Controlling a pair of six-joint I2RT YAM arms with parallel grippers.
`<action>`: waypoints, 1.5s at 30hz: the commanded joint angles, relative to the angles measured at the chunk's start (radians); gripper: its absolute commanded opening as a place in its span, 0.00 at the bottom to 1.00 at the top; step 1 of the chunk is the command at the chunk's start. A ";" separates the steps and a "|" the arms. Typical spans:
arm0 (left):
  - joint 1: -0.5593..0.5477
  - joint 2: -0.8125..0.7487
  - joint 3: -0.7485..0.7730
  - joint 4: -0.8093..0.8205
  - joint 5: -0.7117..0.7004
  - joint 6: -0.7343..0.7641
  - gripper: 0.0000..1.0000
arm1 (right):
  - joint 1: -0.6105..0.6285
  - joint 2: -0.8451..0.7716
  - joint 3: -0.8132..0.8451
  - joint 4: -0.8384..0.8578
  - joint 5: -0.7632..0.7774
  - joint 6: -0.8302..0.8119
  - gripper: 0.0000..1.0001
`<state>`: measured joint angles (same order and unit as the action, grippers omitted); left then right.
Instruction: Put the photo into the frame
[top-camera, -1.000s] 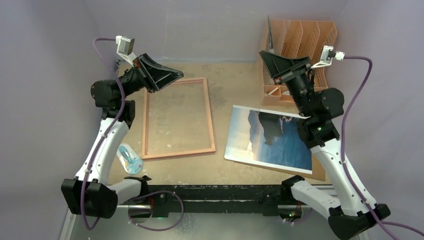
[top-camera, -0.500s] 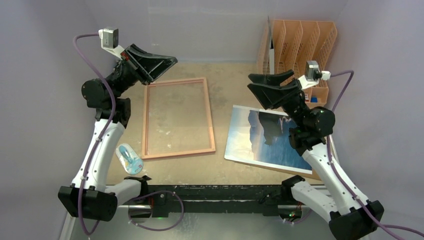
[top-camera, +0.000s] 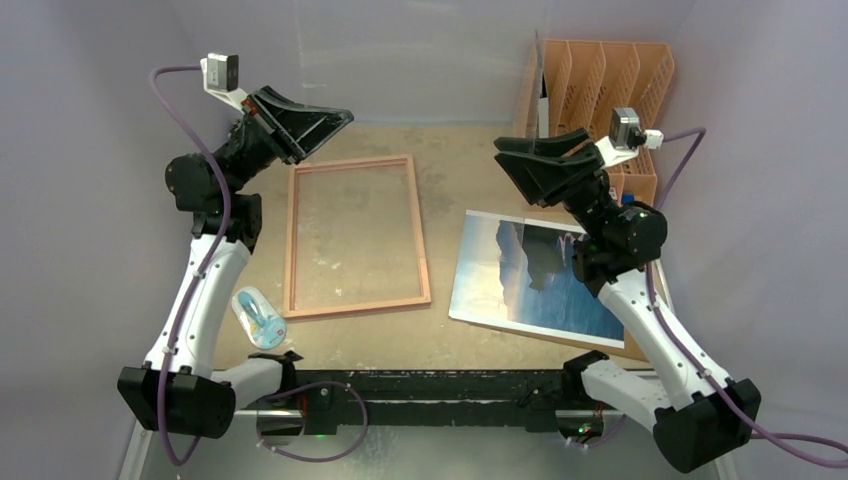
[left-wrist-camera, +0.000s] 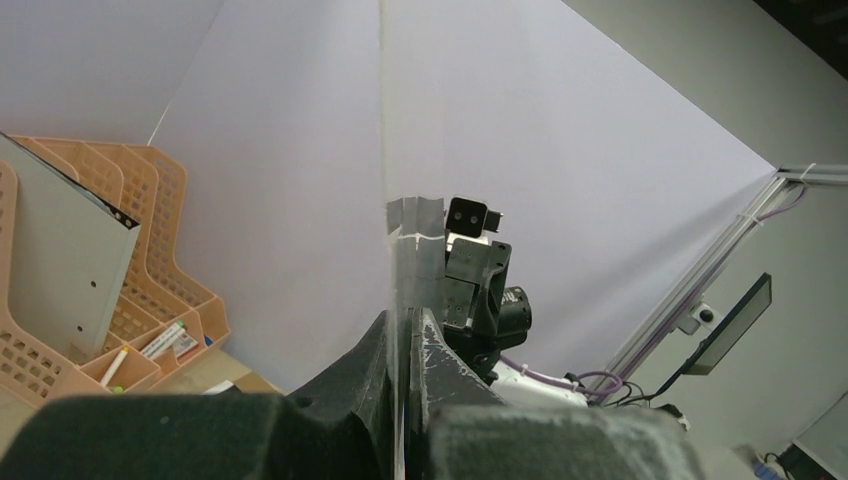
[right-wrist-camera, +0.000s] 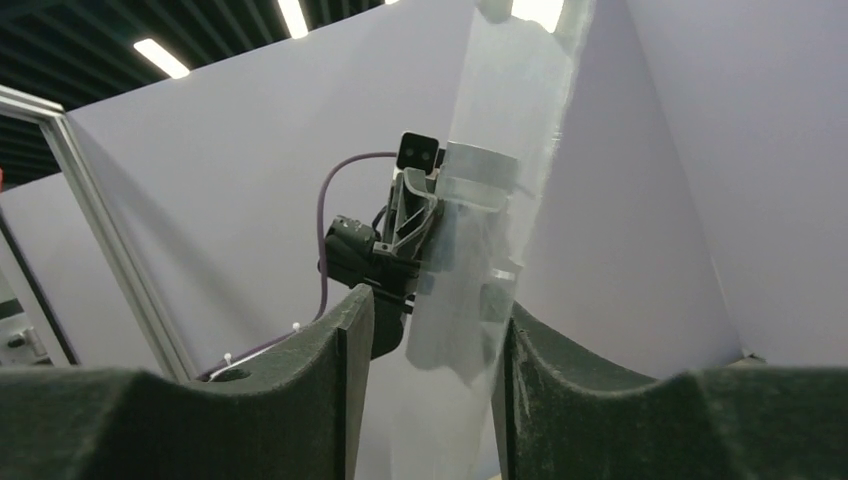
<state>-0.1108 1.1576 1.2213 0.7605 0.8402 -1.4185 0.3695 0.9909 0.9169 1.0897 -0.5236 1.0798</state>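
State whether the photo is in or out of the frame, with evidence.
Out. The photo lies flat beside the frame, apart from it; only tabletop shows through the frame.

An orange rack (top-camera: 600, 75) stands at the table's (top-camera: 460, 170) far right corner. A grey sheet (left-wrist-camera: 60, 275) is upright in its left slot, and a couple of markers (left-wrist-camera: 163, 340) lie in its low front tray. A small clear packet (top-camera: 258, 318) with something blue inside lies near the front left. A brown board (top-camera: 632, 346) shows at front right.

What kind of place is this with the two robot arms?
Probably a robot lab's test booth: plain lilac walls box in a table, and the wrist views show ceiling strip lights and a monitor outside.
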 joint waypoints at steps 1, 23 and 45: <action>0.003 0.002 0.022 0.004 0.010 -0.008 0.00 | 0.000 0.003 0.068 0.024 -0.009 -0.025 0.43; 0.003 0.029 0.038 -0.090 0.039 0.154 0.11 | -0.012 0.068 0.182 -0.186 0.008 -0.160 0.00; 0.093 0.205 0.093 -1.414 -1.023 1.020 0.90 | -0.018 0.254 0.264 -0.651 0.282 -0.255 0.00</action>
<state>-0.0460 1.3155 1.3087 -0.5087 0.1566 -0.5053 0.3523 1.2423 1.1698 0.3531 -0.2550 0.8280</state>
